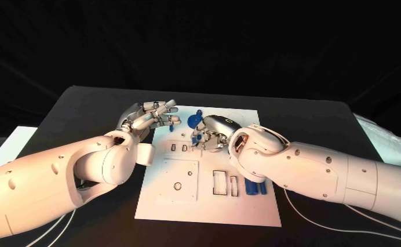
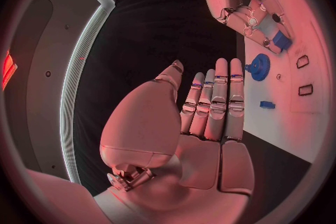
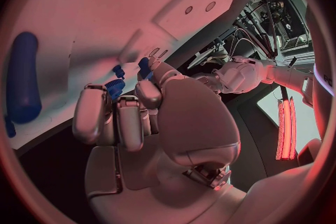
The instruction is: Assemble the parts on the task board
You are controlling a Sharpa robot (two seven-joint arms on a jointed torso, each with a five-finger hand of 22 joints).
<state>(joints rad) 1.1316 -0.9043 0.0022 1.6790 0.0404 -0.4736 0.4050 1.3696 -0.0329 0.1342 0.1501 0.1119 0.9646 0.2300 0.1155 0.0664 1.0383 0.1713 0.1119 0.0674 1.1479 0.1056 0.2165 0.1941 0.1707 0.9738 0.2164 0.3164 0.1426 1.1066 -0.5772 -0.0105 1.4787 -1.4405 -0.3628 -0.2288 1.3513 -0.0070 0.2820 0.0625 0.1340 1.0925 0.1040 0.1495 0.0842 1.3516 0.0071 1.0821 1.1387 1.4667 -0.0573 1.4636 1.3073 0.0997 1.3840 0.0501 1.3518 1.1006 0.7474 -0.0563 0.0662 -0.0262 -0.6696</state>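
Nearest on the task board [image 1: 167, 200], two blue pegs [image 1: 255, 187] lie at its right edge. Farther, the right hand [image 1: 214, 133] curls onto a blue part [image 2: 280, 40]. Beyond, the left hand [image 1: 149, 117] hovers, fingers straight, holding nothing, beside a blue gear [image 1: 194, 120].

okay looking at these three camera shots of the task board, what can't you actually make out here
- Head view: the right hand covers the task board beneath it; whether it holds a blue part cannot be told.
- Right wrist view: the small blue parts at the fingertips are half hidden by the fingers.
- Head view: the blue pegs are partly covered by the right arm.
- Left wrist view: the near board edge is out of frame; the blue gear stays visible.
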